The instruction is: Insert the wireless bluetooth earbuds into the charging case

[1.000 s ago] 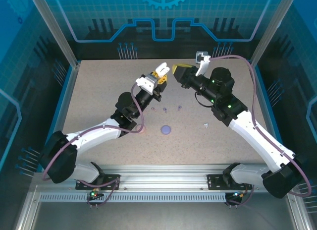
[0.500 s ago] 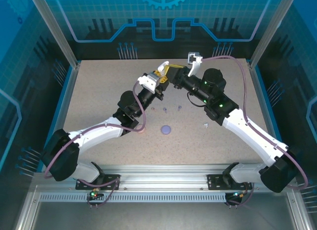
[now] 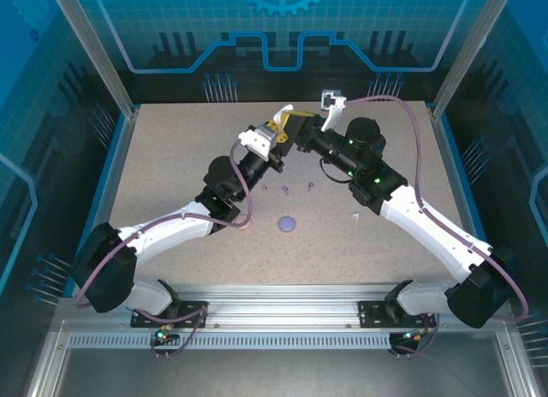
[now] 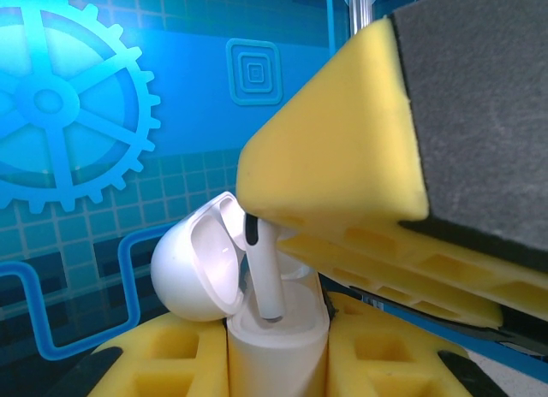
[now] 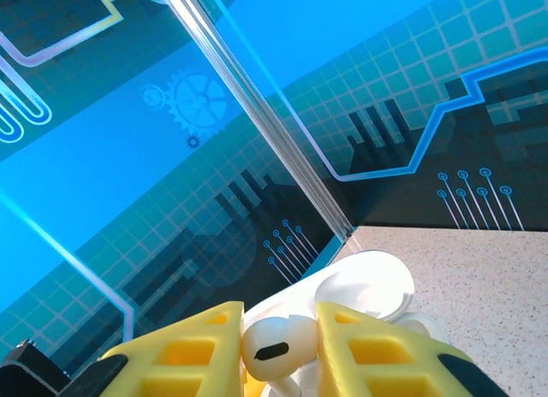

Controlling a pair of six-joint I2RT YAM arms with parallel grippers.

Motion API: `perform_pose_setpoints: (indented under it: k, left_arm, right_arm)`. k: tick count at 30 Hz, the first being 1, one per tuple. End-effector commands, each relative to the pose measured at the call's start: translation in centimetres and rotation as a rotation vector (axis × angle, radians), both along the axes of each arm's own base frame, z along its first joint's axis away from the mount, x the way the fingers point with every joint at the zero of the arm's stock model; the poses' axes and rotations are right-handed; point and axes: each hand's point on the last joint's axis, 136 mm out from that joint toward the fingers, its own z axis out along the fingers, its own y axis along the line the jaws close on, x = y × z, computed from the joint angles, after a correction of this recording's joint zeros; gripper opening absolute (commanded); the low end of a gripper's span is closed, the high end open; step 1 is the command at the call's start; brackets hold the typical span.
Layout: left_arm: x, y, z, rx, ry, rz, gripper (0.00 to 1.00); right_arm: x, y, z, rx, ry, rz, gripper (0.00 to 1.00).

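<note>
My left gripper (image 4: 276,352) is shut on a white charging case (image 4: 276,341), held upright above the table with its lid (image 4: 201,264) swung open to the left. A white earbud (image 4: 265,273) hangs stem down over it, the stem's tip right at the case's mouth. My right gripper (image 5: 280,350) is shut on the head of that earbud (image 5: 278,346), with the case's lid (image 5: 368,286) just beyond it. From above, the left gripper (image 3: 276,133) and the right gripper (image 3: 295,127) meet at the back middle of the table.
On the speckled table (image 3: 171,174) lie a round purple case (image 3: 288,223), tiny purple buds (image 3: 284,189), a small white bud (image 3: 355,216) and a pink item (image 3: 247,226) by the left arm. Blue printed walls enclose the table at the back and sides.
My right gripper has swung left with the earbud until it meets the left gripper over the case. The left gripper has barely moved.
</note>
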Motion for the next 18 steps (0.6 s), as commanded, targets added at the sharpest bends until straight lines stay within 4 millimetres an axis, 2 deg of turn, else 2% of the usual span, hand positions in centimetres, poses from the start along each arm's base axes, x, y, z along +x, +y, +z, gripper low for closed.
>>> perform_pose_setpoints:
  k: [1, 8, 18]
  left_arm:
    - [-0.7, -0.3, 2.6, -0.046, -0.058, -0.024, 0.00]
    - [-0.8, -0.3, 2.8, -0.042, -0.062, -0.024, 0.00]
    - [-0.7, -0.3, 2.7, -0.036, -0.064, -0.021, 0.00]
  right_arm:
    - [-0.3, 0.5, -0.3, 0.000, -0.006, 0.007, 0.24]
    - [-0.1, 0.9, -1.8, -0.035, 0.029, 0.026, 0.23]
    - [-1.0, 0.7, -2.4, -0.034, 0.045, 0.037, 0.22]
